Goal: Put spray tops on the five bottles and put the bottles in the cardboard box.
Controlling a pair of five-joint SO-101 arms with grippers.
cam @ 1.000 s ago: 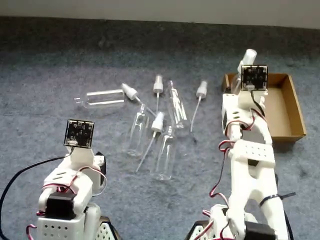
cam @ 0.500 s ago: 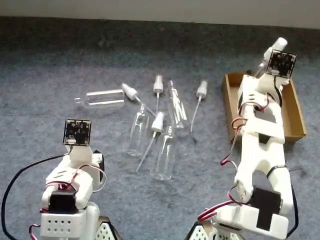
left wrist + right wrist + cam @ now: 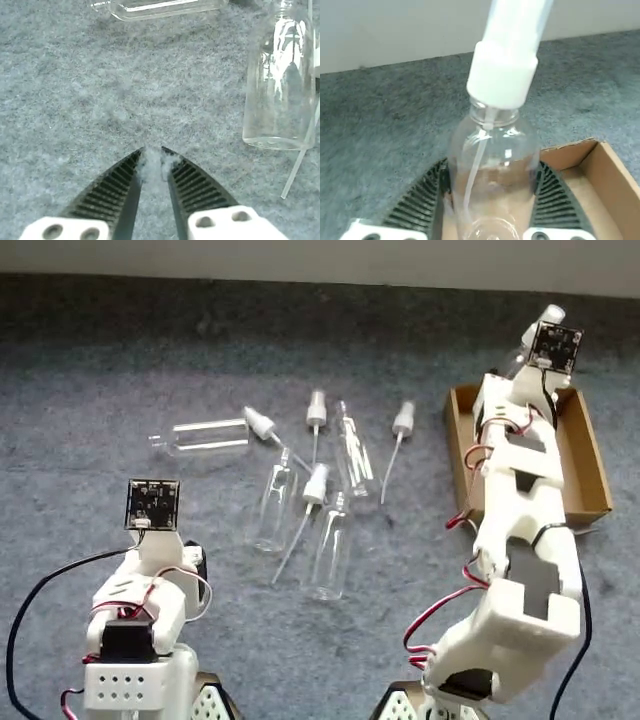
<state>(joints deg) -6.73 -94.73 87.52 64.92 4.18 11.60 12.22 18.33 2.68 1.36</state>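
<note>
About one fifth of the assembly looks done and none of the boxing: the right gripper (image 3: 492, 170) is clamped around the body of one bottle (image 3: 492, 150) that already wears its spray top (image 3: 505, 75), and it holds the bottle upright above the far end of the cardboard box (image 3: 597, 465), whose floor lies just under and behind the jaws. No bottle can be seen in the part of the box the arm leaves uncovered, so setting this one down seems to be the step in hand. The left gripper (image 3: 152, 155) grasps nothing, its jaws drawn nearly together with only a sliver of carpet (image 3: 120, 370) between the tips. Ahead of it lie four uncapped bottles (image 3: 330, 545), one just off to its side (image 3: 280, 85), with four loose spray tops (image 3: 316, 483) scattered among them, so four cappings and five placements are probably left. The bottles are clear, smooth-walled cylinders with rounded shoulders and narrow necks, likely slippery and ready to roll. The tops are white plastic with a ridged collar and a long, thin, translucent dip tube. The box is a shallow open tray of plain brown cardboard, and the carpet is grey, matted felt
</note>
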